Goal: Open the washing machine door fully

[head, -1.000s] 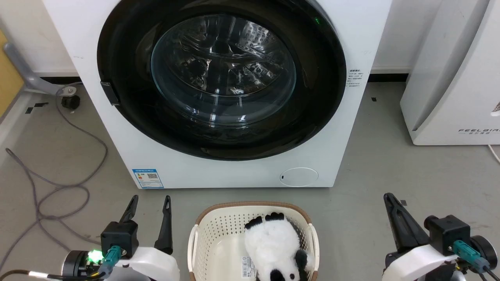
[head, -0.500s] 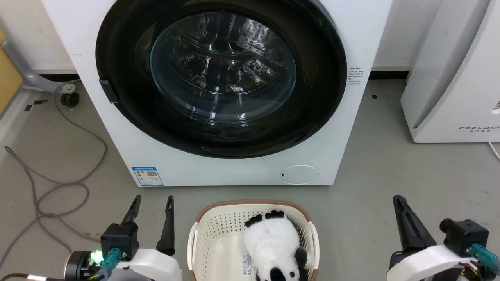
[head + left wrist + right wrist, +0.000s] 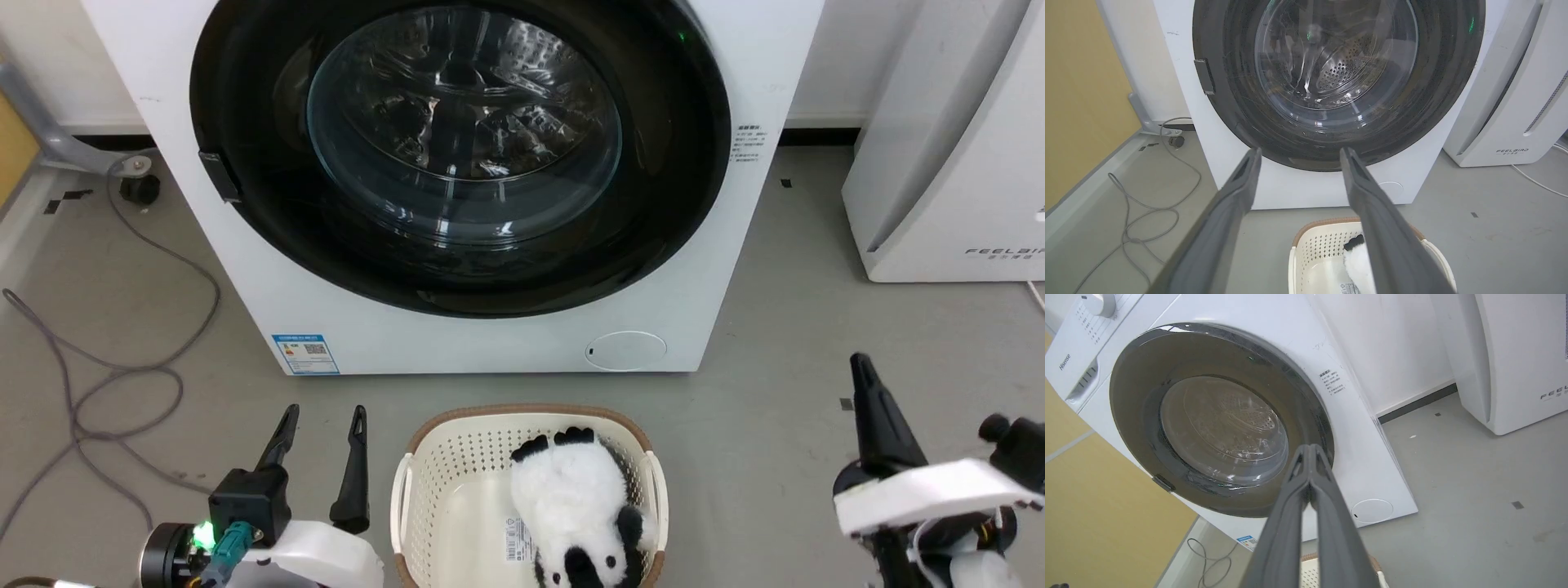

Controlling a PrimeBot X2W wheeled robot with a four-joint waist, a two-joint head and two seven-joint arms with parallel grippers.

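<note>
The washing machine door [image 3: 457, 155] is a glossy black disc with a bulging glass window, lying shut against the white washing machine [image 3: 490, 347]. A small dark catch [image 3: 211, 175] sits on the door's left rim. My left gripper [image 3: 322, 416] stands open at the lower left, well short of the machine; in the left wrist view the left gripper [image 3: 1300, 151] frames the door's lower edge [image 3: 1306, 159]. My right gripper [image 3: 861, 367] is at the lower right, raised off the floor. In the right wrist view its fingers [image 3: 1310, 447] are pressed together, pointing at the door [image 3: 1139, 416].
A cream laundry basket [image 3: 406, 498] holding a panda plush [image 3: 571, 498] stands on the floor between my arms. A white FEELBAIR appliance [image 3: 947, 163] is at the right. A grey cable [image 3: 122, 376] loops on the floor at the left. A round white flap [image 3: 627, 349] sits low on the machine.
My right gripper has turned and shifted up and to the right in the head view. The head camera has shifted a little. The door and my left gripper stay as they were.
</note>
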